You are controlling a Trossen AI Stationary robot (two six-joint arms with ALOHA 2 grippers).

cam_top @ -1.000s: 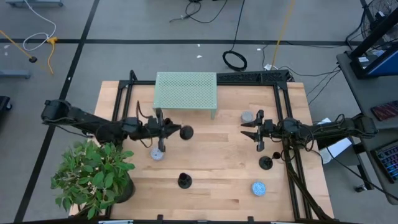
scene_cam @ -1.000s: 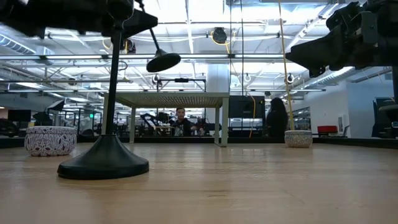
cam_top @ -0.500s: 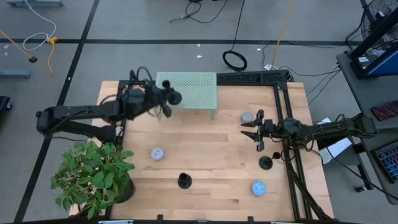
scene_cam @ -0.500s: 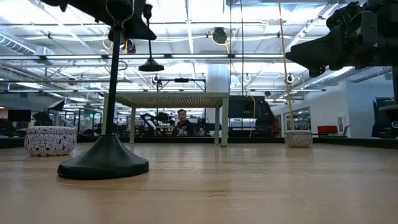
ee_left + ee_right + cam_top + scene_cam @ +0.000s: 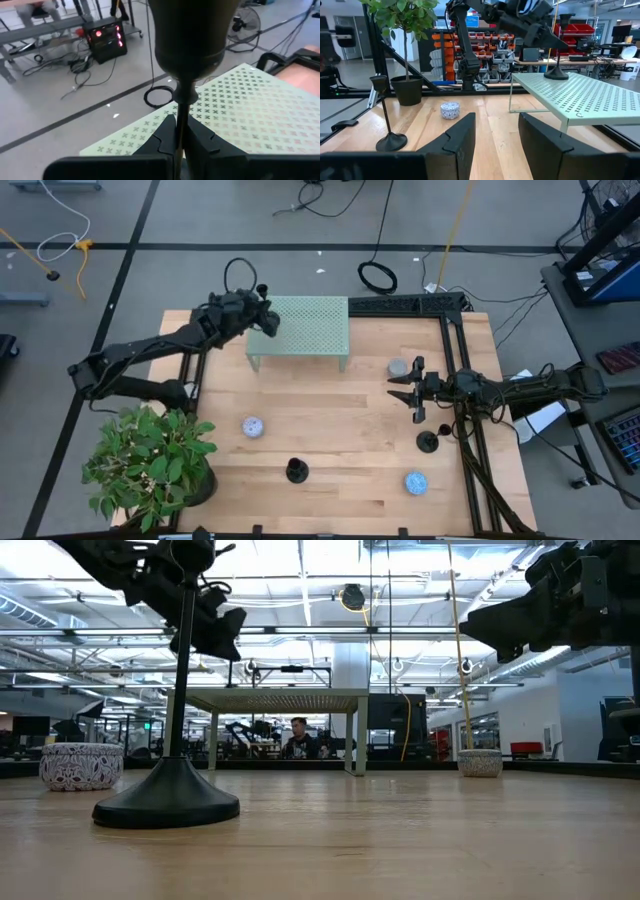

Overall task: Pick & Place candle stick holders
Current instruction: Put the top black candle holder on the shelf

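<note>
Over the green perforated stand's left edge, the left gripper clamps one candle stick holder by its upright stem; the right gripper waits open near the worktop's right edge.

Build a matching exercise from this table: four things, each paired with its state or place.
Things:
1. left gripper
2. right gripper
3. rack
4. plant

States:
A. pale green, perforated
B. open, empty
C. at the table's left edge, in a dark pot
D. shut on a holder by its stem

Pairs: 1-D; 2-B; 3-A; 4-C
</note>
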